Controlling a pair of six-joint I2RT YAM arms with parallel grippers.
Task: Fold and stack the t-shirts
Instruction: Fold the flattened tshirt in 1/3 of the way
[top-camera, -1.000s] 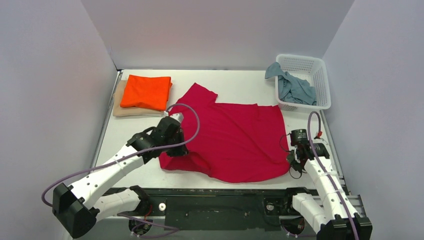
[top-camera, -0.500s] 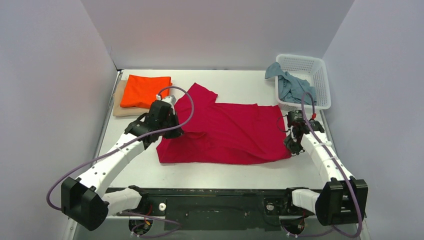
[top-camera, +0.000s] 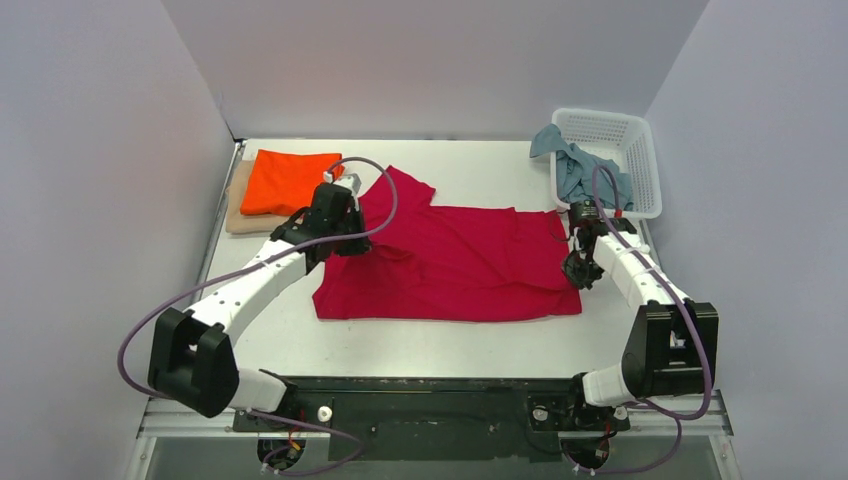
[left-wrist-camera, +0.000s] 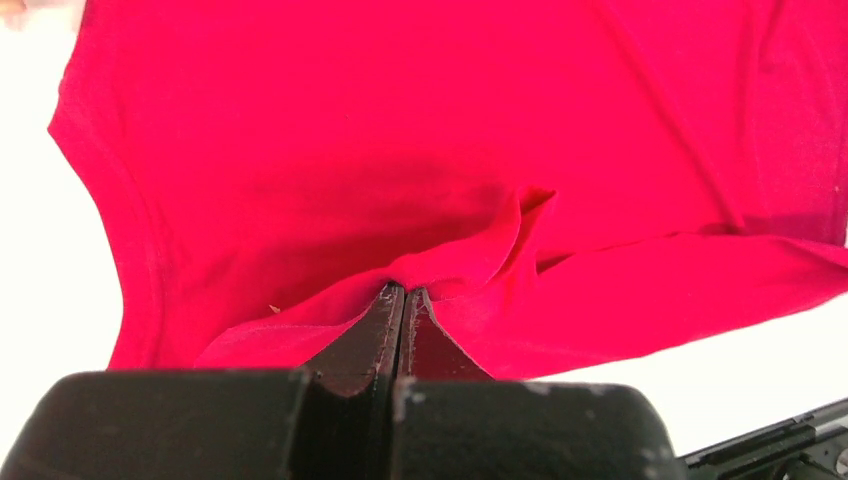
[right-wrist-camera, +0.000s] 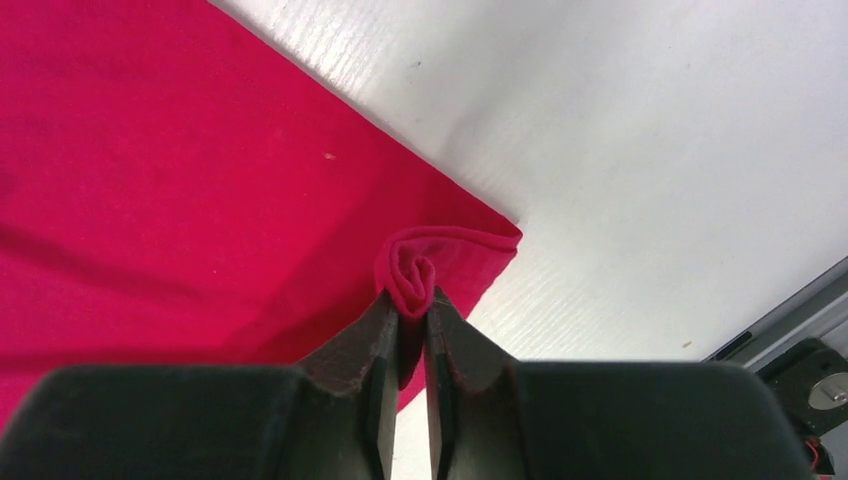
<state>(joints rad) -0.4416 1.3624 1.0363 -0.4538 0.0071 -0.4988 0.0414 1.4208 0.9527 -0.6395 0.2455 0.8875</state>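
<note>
Status check, positions given relative to the basket (top-camera: 610, 130).

- Done, as far as can be judged: the orange t-shirt (top-camera: 290, 182) lies folded on top of the beige t-shirt (top-camera: 268, 226). This stack sits well to the left of the basket, at the table's (top-camera: 480, 165) far-left corner. That makes two of the four shirts.
- In progress: the red t-shirt (top-camera: 450, 268) lies on the table just left of the basket and nearer the arms. It appears folded once, with only a strip along its near side brought over towards the middle. One sleeve pokes out on the side away from the basket. More folds seem needed before it is small enough to stack.
- Left gripper (left-wrist-camera: 403, 296): jaws pressed together on a bunched ridge of red cloth, at the end of the shirt furthest from the basket.
- Right gripper (right-wrist-camera: 410, 300): jaws nearly together, pinching a small rolled corner of the red shirt at the end nearest the basket. White table shows just past that corner.
- Not started: the grey-blue t-shirt (top-camera: 590, 180) is crumpled in the basket, with part of it draped over the left rim.

Estimate: a little past halfway. What remains is to release the red shirt, finish folding it and stack it, and then do the same with the grey-blue one.
</note>
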